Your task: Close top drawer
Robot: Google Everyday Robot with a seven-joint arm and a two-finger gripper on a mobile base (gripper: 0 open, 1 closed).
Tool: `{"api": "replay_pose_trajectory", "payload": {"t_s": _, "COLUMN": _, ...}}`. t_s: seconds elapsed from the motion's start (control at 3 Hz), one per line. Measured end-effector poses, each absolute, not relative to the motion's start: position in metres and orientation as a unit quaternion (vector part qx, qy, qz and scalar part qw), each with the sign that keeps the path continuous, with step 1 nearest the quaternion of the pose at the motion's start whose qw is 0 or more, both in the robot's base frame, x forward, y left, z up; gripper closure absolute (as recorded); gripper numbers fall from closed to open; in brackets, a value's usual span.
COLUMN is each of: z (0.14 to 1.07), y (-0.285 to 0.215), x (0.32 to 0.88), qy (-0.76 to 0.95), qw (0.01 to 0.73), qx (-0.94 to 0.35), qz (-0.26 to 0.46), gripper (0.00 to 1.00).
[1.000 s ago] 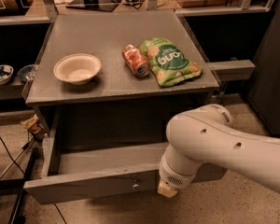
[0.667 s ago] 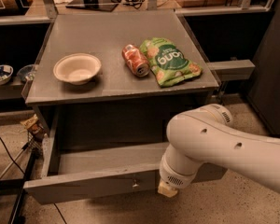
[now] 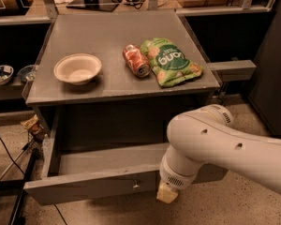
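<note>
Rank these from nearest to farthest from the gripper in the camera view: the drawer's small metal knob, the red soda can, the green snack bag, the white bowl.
The gripper sits low at the open grey top drawer's front.
1. Small metal knob, just left of it.
2. Green snack bag and red soda can, on the tabletop beyond; too close to call.
3. White bowl, tabletop's left.

- Table (image 3: 107, 36): plain mid-grey.
- Drawer (image 3: 84, 186): same grey; knob (image 3: 136, 185) silver metal.
- Bowl (image 3: 77, 68): off-white, unpatterned.
- Can (image 3: 136, 60): red-orange, white markings.
- Bag (image 3: 171, 61): green, white lettering, tan snack print.
- Arm (image 3: 225, 144): white, small dark holes.
- Pincer (image 3: 167, 193): pale yellow, at drawer front, just right of knob.
- Floor (image 3: 215, 207): beige, dark-speckled.
- Left shelf bowl (image 3: 0, 74): blue-and-white pattern.
</note>
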State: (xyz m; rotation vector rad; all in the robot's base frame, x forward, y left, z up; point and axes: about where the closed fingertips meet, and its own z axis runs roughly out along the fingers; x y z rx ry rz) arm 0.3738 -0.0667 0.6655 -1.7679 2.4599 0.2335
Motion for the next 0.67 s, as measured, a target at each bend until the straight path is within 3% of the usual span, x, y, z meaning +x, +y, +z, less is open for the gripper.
{"api": "replay_pose_trajectory", "payload": {"t_s": 0.33, "z": 0.6655, "y": -0.0667, "x": 0.3738, "qy": 0.809, "qw": 0.052, "qx": -0.581, "qz": 0.077, "gripper": 0.04}}
{"api": "replay_pose_trajectory", "payload": {"t_s": 0.67, "z": 0.6655, "y": -0.0667, "x": 0.3738, "qy": 0.809, "qw": 0.052, "qx": -0.581, "qz": 0.077, "gripper": 0.00}}
